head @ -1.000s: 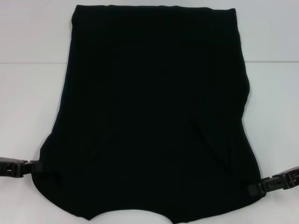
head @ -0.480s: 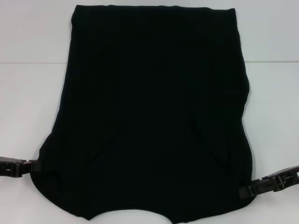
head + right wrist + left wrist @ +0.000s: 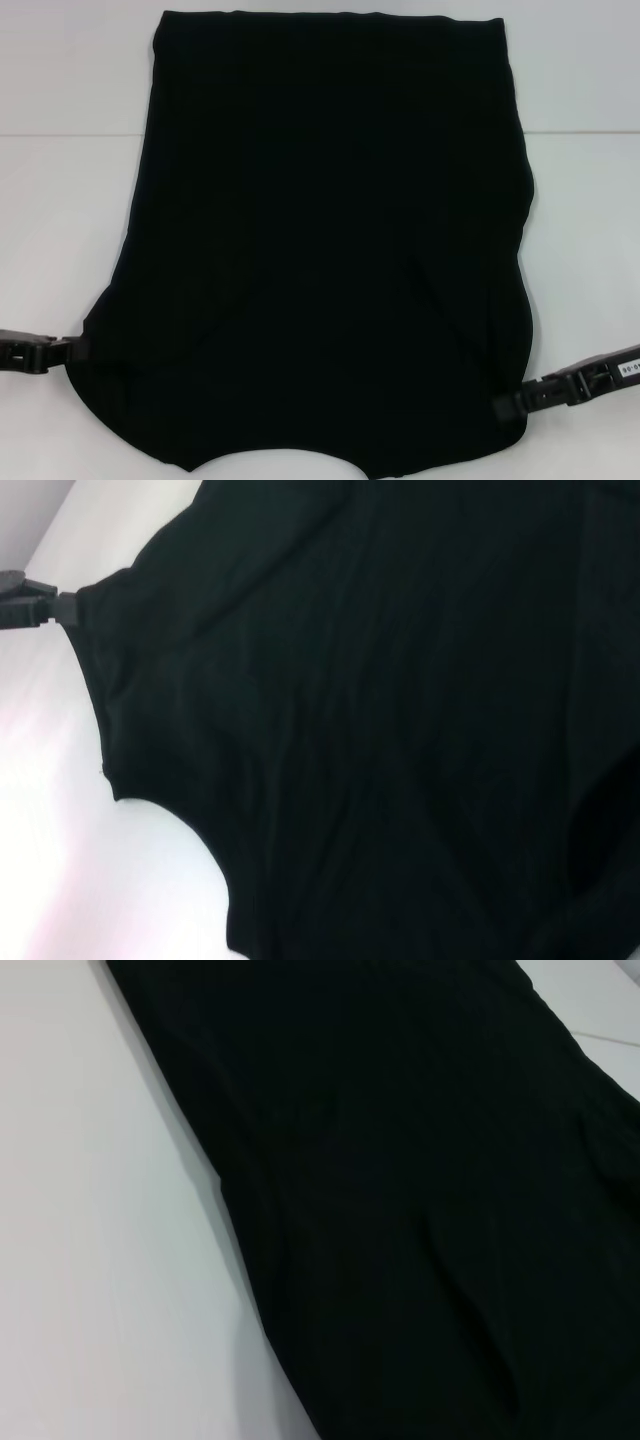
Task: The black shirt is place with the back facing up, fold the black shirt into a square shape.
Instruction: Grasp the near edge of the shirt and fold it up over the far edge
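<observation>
Nearest edge: the black shirt [image 3: 325,250] ends in a curved hem line with a shallow notch at its middle, cut off by the lower border of the head view. The cloth at this end bulges wider than the rest.

Left gripper [image 3: 72,350] sits at the shirt's near left corner, low on the left side of the head view. Its tip meets the fabric edge; jaws look clenched on the cloth there. The right wrist view also catches this gripper [image 3: 50,608] at the shirt's corner, tip touching the fabric.

Right gripper [image 3: 505,408] is at the near right corner, its dark arm running off to the right. The tip sits on the fabric's edge, jaws wide open, not yet pinching the shirt.

Mid-ground: two soft creases run diagonally across the near half, one from each near corner inward. The visible face is plain black.

Farther out: the shirt narrows, sides nearly straight, lying flat on the white bench [image 3: 60,220]. The left wrist view shows one long straight edge of the shirt [image 3: 400,1190] against bare bench [image 3: 90,1240].

Far end: a straight folded edge, close to the bench's back.
</observation>
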Available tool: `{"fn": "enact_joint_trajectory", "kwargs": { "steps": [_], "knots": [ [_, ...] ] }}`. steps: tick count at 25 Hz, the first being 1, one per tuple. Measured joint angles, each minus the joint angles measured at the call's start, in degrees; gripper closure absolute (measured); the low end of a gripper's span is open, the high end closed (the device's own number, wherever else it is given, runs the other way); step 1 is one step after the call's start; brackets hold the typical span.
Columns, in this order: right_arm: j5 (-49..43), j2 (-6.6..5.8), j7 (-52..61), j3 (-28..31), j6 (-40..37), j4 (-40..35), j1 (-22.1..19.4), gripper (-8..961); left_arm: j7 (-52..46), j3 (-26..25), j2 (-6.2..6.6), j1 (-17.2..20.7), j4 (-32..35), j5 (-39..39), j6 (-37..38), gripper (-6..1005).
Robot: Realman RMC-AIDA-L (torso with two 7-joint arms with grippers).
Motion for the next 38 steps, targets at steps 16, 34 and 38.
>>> {"fn": "enact_joint_trajectory", "kwargs": {
  "steps": [16, 34, 38],
  "knots": [
    [-0.1, 0.14, 4.8, -0.4, 2.9, 0.2, 1.2, 493, 0.8, -0.1, 0.18, -0.1, 0.0, 0.0, -0.2, 962],
    [0.7, -0.73, -0.5, 5.9, 2.3, -0.1, -4.2, 877, -5.9, -5.6, 0.43, 0.4, 0.0, -3.2, 2.3, 961],
    [0.8, -1.72, -4.8, 11.0, 0.3, 0.1, -7.2, 877, -6.7, -11.6, 0.65, 2.1, -0.1, -3.4, 6.4, 961]
  ]
}}
